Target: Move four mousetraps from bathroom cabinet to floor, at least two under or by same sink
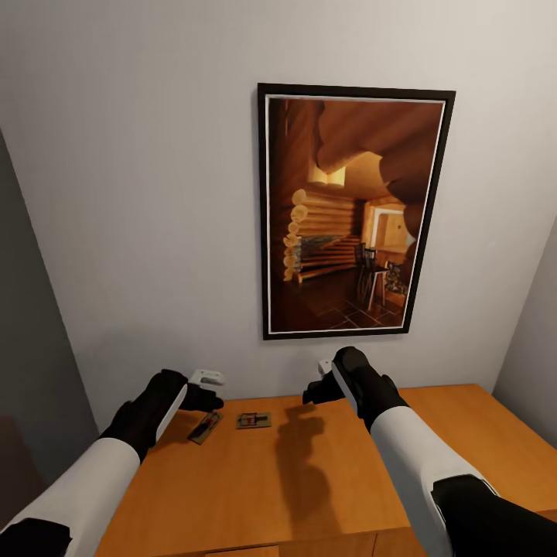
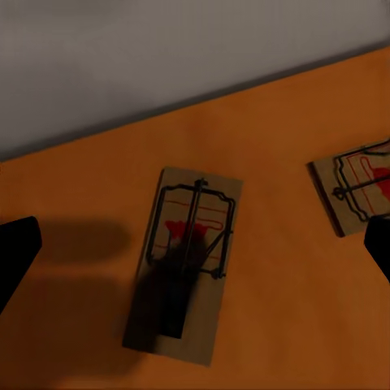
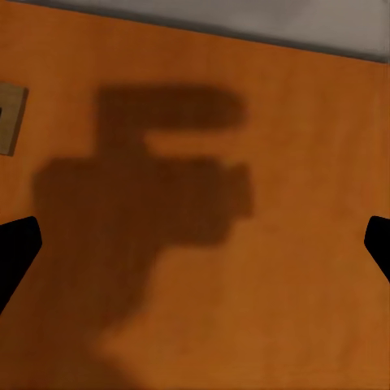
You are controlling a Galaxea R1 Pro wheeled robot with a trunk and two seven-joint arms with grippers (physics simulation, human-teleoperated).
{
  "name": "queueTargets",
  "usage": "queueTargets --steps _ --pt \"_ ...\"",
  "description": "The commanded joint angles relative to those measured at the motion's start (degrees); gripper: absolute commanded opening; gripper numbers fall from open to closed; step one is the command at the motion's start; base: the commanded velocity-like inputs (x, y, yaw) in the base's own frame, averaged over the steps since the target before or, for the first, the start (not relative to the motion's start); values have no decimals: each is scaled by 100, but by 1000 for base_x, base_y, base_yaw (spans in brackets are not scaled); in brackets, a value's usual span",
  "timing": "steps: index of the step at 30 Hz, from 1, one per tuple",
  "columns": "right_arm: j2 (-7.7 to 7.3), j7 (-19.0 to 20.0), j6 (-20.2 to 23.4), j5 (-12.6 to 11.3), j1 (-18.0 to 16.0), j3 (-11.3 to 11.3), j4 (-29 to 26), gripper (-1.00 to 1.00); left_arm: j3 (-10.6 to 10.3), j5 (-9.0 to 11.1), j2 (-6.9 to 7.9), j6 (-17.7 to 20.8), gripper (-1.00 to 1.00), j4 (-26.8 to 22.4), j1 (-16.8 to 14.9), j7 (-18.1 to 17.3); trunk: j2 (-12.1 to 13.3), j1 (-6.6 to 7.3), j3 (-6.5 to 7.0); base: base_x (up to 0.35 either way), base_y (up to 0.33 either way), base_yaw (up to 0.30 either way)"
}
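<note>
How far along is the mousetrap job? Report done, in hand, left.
Done: nothing visibly placed; no bathroom floor in sight. In hand: the left gripper hovers with open jaws above one mousetrap on the cabinet; the right gripper is open over bare wood. Left: grasp it, take the second mousetrap and carry all the traps to the floor near the sink.

Head camera looking down over cabinet [image 1: 309, 480] top, wrist cameras close above it
</note>
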State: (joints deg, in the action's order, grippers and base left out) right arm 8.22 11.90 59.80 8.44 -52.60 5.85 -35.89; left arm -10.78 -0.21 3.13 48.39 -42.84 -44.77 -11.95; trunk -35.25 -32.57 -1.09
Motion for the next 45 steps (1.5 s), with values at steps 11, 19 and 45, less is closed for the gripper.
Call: queueTargets --steps 11,19,45 --pt "3 49 20 61 -5 12 -6 100 -12 -2 11 55 100 -97 -5 -5 -371 -200 -173 0 0 0" --pt "-1 49 20 61 -5 6 -6 100 -12 1 5 56 100 -113 -5 -3 -692 -376 -317 0 0 0" --pt "-90 58 20 53 -5 4 -6 100 -10 3 20 64 100 -99 -5 0 -1735 -947 -783 0 0 0"
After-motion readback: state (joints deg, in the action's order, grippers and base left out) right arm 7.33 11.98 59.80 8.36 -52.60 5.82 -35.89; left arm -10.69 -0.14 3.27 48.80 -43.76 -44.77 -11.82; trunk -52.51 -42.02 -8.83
